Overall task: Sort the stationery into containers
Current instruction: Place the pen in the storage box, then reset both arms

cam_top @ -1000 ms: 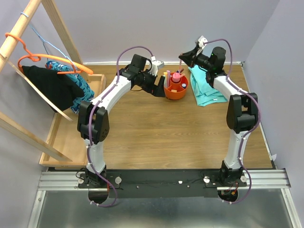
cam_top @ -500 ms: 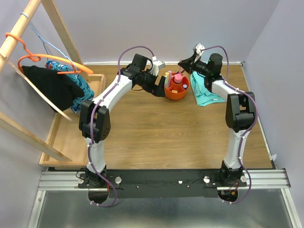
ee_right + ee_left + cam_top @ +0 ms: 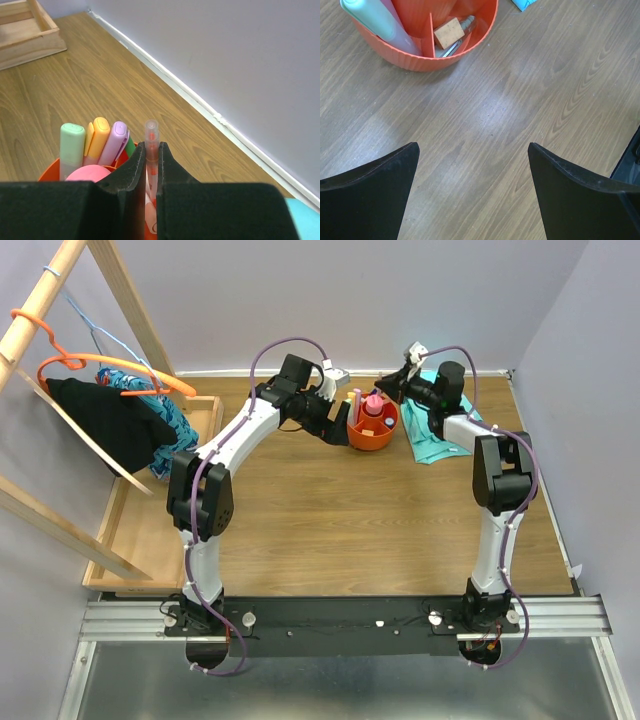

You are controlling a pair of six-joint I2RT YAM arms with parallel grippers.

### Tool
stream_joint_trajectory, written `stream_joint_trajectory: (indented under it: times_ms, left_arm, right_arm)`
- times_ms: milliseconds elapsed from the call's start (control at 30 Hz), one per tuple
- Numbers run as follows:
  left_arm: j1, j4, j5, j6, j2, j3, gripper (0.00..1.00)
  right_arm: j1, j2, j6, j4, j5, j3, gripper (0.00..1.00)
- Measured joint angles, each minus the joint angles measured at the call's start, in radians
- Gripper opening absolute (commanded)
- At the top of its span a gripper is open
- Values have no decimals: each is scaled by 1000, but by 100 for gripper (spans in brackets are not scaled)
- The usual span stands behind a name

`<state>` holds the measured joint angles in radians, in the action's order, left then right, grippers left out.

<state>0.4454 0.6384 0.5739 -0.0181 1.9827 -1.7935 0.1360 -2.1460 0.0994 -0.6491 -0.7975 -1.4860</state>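
Pinching a clear red-ink pen (image 3: pixel 151 131) upright, the right end effector (image 3: pixel 151 150) hangs at the orange tub (image 3: pixel 420 55), which sits just below (pen's long axis near vertical); the left end effector (image 3: pixel 472 146) gapes wide alongside, empty.

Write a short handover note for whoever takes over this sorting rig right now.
Left gripper: open, empty, near the orange tub.
Right gripper: shut on a pen, held above the tub.
Done: highlighters, pink bottle and eraser are in the tub.
Left: drop the pen in; no other loose stationery shows.
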Motion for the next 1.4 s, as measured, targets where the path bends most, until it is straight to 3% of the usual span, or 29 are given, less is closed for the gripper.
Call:
stream_joint_trajectory:
  times_ms: [233,333,567,800,900,933,1033,1200,1400]
  left_arm:
    - [0,0,-6,-1,0,0,99]
    - [1,0,-10,-2,0,0,99]
    - [1,0,-16,-13,0,0,99]
    - [-7,0,-16,-36,-10,2,99]
    - [-18,-8,-19,-50,-48,26,99]
    - [-22,-10,-23,-55,-68,37,99]
    - [-35,-43,-58,-68,-146,97,99]
    - [-44,-172,-223,-72,-328,281,99]
    - [-32,-304,-470,-67,-412,423,99]
  right_arm:
    - [0,0,11,-4,1,8,39]
    - [0,0,7,2,2,16,48]
    - [0,25,7,32,18,26,51]
    - [0,154,-2,116,66,-24,54]
    - [0,225,-5,159,117,-41,69]
    - [0,252,-9,182,140,-42,80]
    - [2,332,-48,270,279,-47,95]
    - [-13,415,-156,513,622,-37,100]
    - [-32,576,-216,750,917,196,100]
